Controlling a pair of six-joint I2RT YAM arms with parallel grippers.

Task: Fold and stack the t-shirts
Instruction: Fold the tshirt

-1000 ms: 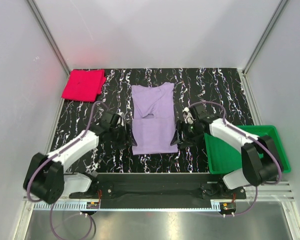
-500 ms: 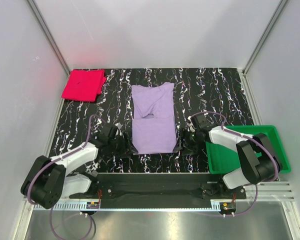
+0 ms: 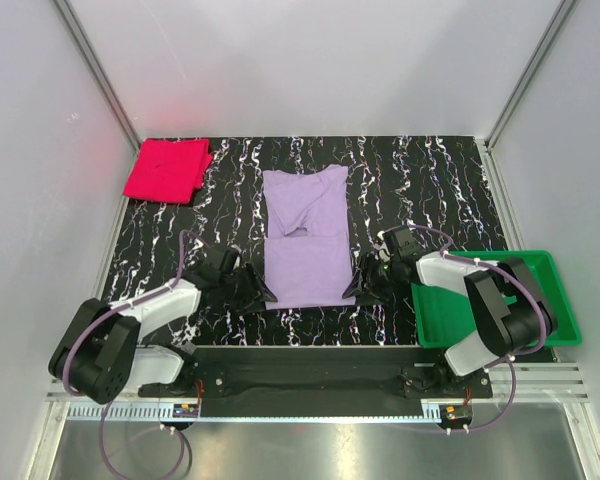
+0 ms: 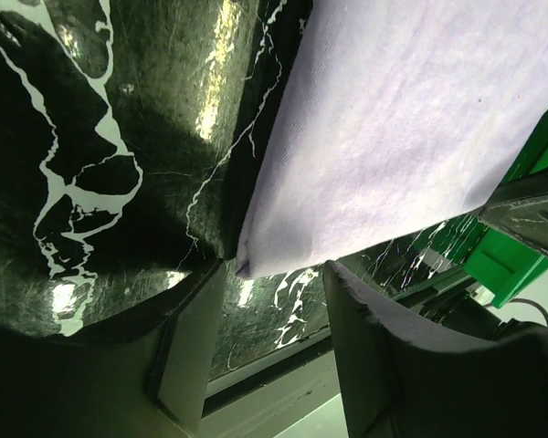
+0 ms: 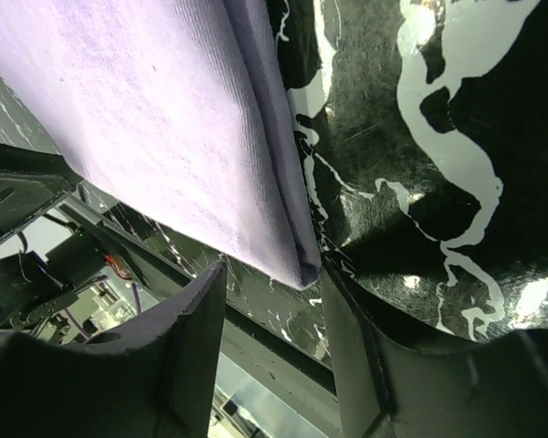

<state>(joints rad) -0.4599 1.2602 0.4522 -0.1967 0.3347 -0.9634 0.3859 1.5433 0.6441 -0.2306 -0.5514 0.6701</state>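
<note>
At lavender shirt [image 3: 305, 245] near corners — left claw [image 3: 263, 292], right claw [image 3: 353, 291] agape.

No writing, label, brand or number can be read anywhere: not on the lavender t-shirt [image 3: 305, 240], the pink-red t-shirt [image 3: 167, 170] or the green tray [image 3: 438, 318].

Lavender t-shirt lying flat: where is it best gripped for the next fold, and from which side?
Grip the lavender t-shirt at its near hem corners: the near left corner and the near right corner. It lies flat on the table, so only its edges offer a pinch. Come in low from each outer side. The left gripper and right gripper are open at those corners.
</note>
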